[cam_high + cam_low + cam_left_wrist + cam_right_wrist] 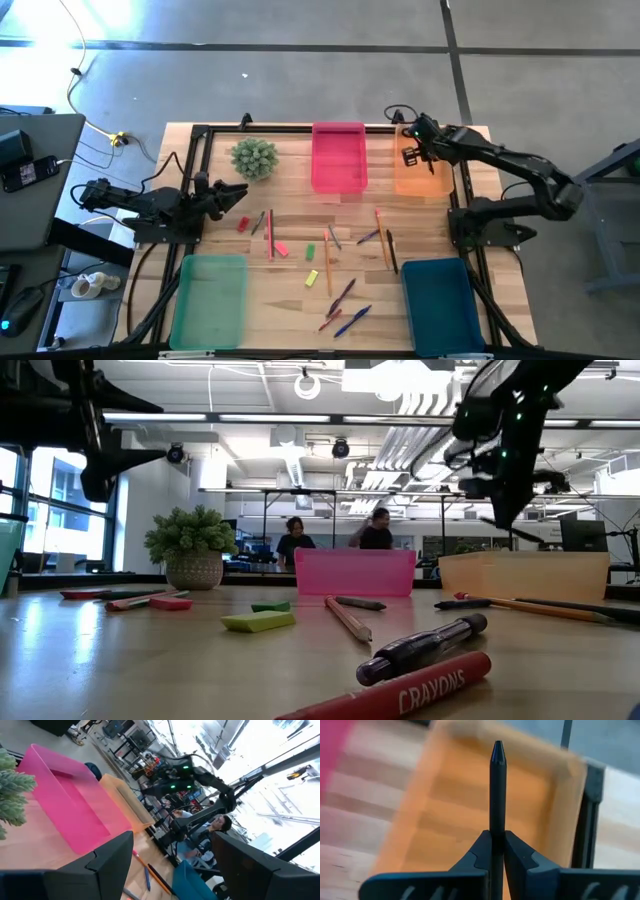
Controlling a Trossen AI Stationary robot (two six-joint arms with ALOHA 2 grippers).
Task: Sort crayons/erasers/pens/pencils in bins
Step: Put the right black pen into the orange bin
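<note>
Hovering over orange bin (425,178), right hand (497,851) is clamped on 1 dark pencil (497,790). Left hand (236,195) waits w/ fingers wide apart, nothing in it, near plant (254,157).

Crayon (400,690) cut off below

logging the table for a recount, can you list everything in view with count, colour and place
bins: four; pink bin and orange bin at the far edge, light green bin and dark teal bin at the near edge
plant: one, green, left of the pink bin
erasers: red, pink-red, green, yellow, mid-table
pencils, pens, crayons: many, mixed colours, scattered mid-table, exact count unclear
black pen: one, held over the orange bin
people: two, in the room behind
left gripper: open, beside the plant
right gripper: shut on the black pen
</note>
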